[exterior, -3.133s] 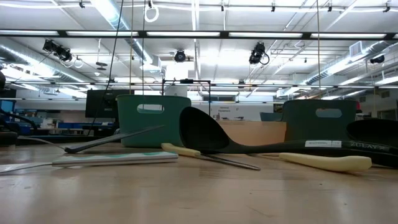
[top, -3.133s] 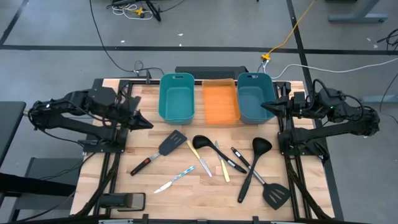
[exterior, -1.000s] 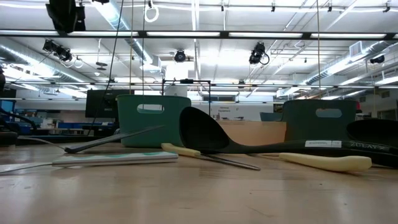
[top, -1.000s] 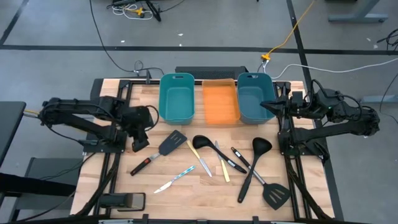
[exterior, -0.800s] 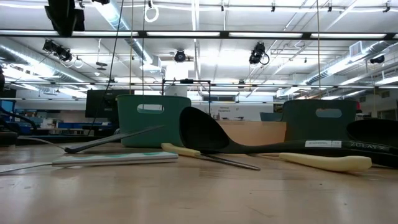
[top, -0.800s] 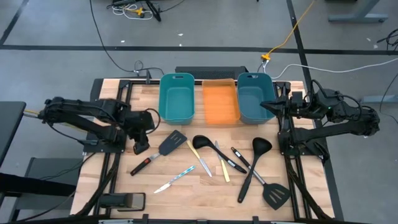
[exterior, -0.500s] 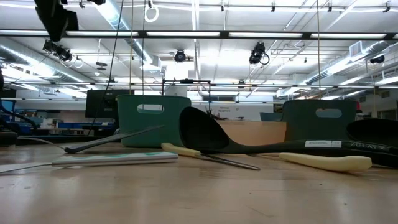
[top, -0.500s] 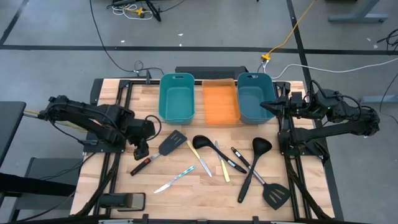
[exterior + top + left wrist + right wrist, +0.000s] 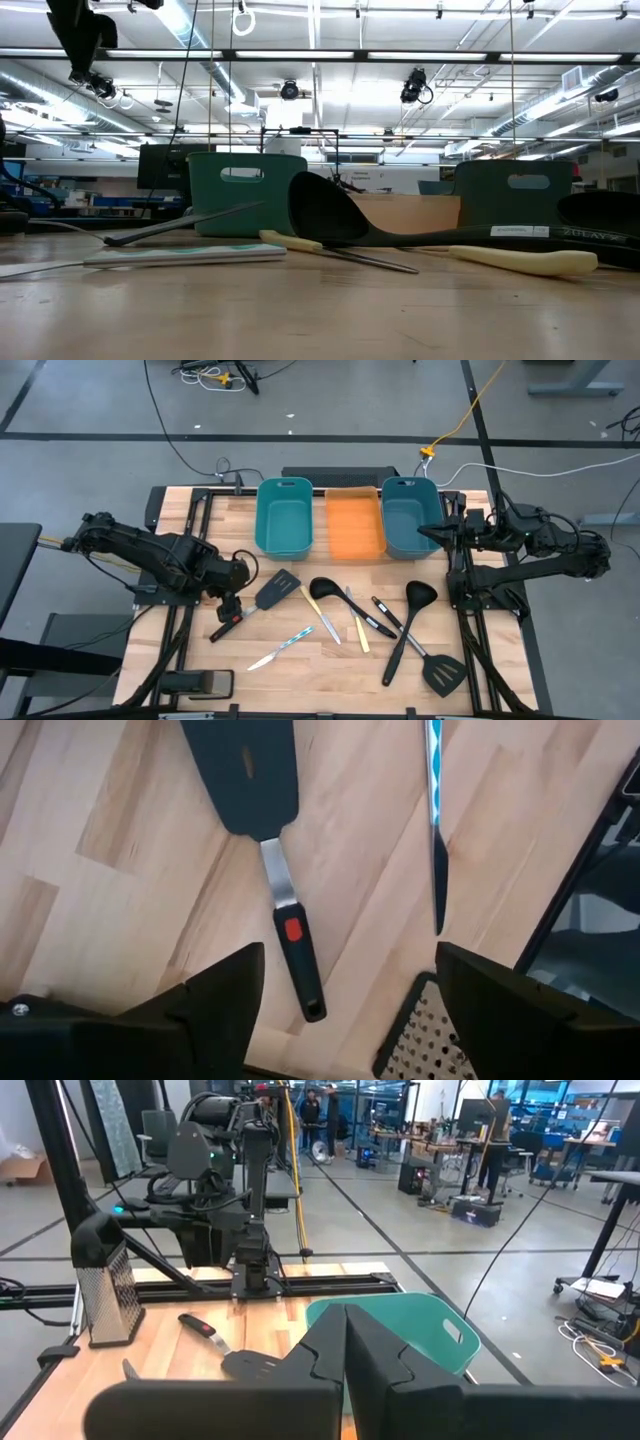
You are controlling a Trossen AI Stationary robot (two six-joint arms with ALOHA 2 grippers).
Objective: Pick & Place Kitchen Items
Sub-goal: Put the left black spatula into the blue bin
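Black slotted spatula with a steel neck and a black, red-buttoned handle (image 9: 283,895) lies flat on the wooden table (image 9: 300,660), directly under the left gripper (image 9: 232,603), its long axis running diagonally, handle end nearest. The jaws stand wide apart and hold nothing. Right gripper (image 9: 428,530) waits closed, empty, beside the far teal bin (image 9: 408,518), well apart.
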